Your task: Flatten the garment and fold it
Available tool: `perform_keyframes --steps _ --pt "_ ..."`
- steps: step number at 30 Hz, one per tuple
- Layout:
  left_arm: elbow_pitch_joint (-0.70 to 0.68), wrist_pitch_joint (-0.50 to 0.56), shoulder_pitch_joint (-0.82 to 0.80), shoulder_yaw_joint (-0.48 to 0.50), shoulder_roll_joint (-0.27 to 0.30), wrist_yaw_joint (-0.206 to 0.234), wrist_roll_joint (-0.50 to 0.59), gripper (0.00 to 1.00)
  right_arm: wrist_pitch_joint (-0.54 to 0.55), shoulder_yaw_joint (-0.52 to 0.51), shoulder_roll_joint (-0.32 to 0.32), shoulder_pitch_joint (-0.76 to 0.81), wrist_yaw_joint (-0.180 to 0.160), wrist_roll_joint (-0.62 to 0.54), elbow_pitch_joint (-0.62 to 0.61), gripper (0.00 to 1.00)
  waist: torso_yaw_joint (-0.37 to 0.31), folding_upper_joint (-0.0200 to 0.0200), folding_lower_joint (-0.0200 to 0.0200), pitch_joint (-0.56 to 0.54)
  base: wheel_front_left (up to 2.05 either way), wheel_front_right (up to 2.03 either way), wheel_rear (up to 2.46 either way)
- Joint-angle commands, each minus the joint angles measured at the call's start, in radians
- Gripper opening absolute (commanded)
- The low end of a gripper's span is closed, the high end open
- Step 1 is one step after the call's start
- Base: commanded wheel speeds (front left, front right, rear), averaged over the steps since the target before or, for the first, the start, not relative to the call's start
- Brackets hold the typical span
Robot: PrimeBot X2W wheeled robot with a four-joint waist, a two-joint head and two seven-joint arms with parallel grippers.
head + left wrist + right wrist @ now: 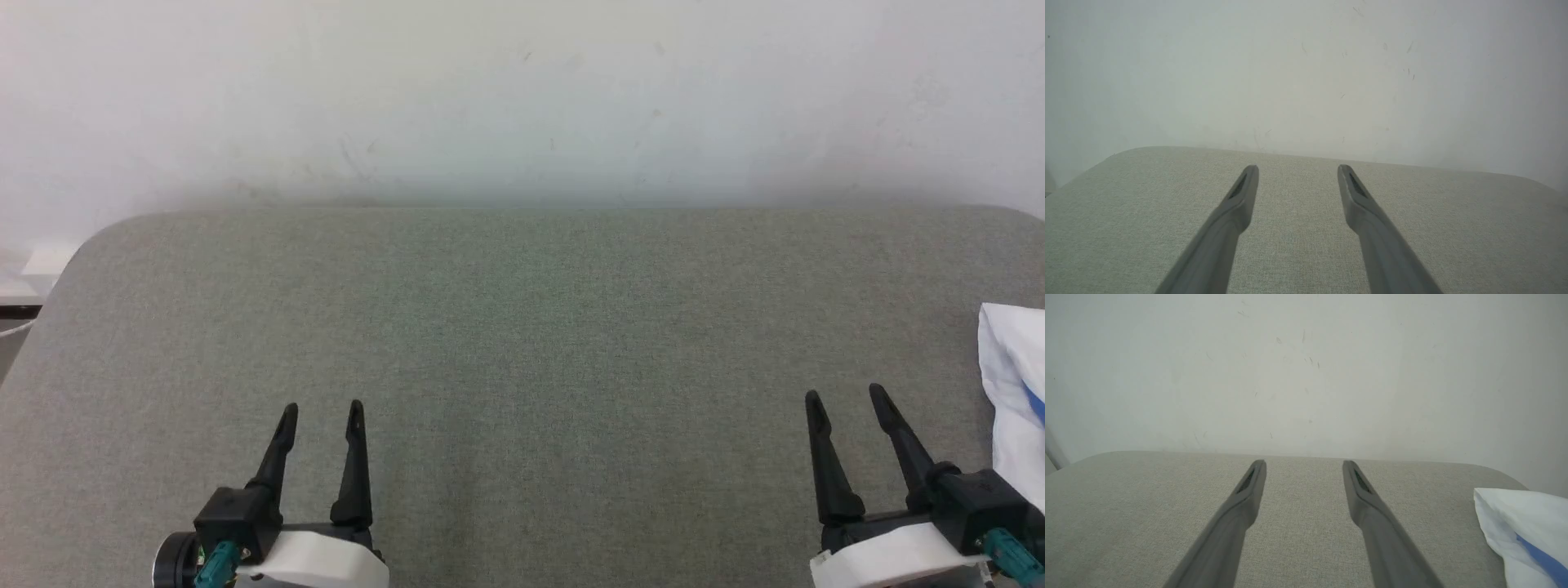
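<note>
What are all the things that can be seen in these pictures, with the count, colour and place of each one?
garment: one, white with a blue strip, bunched at the table's right side, cut off by the head view's edge.
table: one, grey-green fabric top, in front of the wall.
wall: one, white with small scuffs, behind the table.
left gripper: one, dark fingers, open and empty, over the table's near left.
right gripper: one, dark fingers, open and empty, over the table's near right, just left of the garment.

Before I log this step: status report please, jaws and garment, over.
Left gripper, right gripper: jaws open, empty. Garment lies at right edge of table, untouched. No obstacle seen.
</note>
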Motion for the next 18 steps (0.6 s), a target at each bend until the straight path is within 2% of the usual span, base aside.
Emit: perform_keyframes --steps 1,16,17,18 --pt "-0.001 -0.005 0.010 -0.001 -0.001 0.004 0.007 1.00 -0.007 0.004 0.005 0.004 -0.002 0.005 0.003 1.00 0.000 0.0000 0.0000 -0.001 0.00 0.00 0.00" --pt "-0.008 -0.005 0.015 -0.013 -0.001 -0.004 -0.002 1.00 -0.013 0.003 0.007 -0.005 -0.002 0.018 0.002 1.00 -0.004 0.0000 0.0000 -0.007 0.00 0.00 0.00" --pt "-0.005 -0.005 0.016 -0.014 -0.001 -0.007 -0.006 0.00 -0.013 0.003 0.007 -0.006 -0.002 0.020 0.002 0.00 -0.004 0.0000 0.0000 -0.007 0.00 0.00 0.00" --pt "-0.005 0.002 0.001 -0.012 0.000 -0.003 -0.005 0.00 -0.006 0.003 0.002 0.000 0.000 0.015 0.004 0.00 -0.004 0.0000 0.0000 -0.007 0.00 0.00 0.00"
